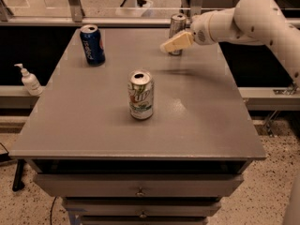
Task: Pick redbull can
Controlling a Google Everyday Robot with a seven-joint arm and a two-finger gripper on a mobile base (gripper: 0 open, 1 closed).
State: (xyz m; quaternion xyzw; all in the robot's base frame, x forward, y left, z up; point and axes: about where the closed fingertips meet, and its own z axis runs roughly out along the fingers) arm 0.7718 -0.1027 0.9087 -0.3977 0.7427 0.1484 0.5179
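Observation:
The redbull can (177,24) is a slim silver-grey can standing upright near the far edge of the grey table (89,121), right of centre. My gripper (172,44), beige at the end of the white arm (243,20), reaches in from the right. It is still short of the can, nearer the camera, and covers the can's lower half in the camera view. It does not touch the can.
A dark blue Pepsi can (92,44) stands at the far left of the table. A white-and-green 7up can (140,95) stands in the middle. A soap pump bottle (30,80) sits on a ledge to the left. Drawers (138,184) are below the tabletop.

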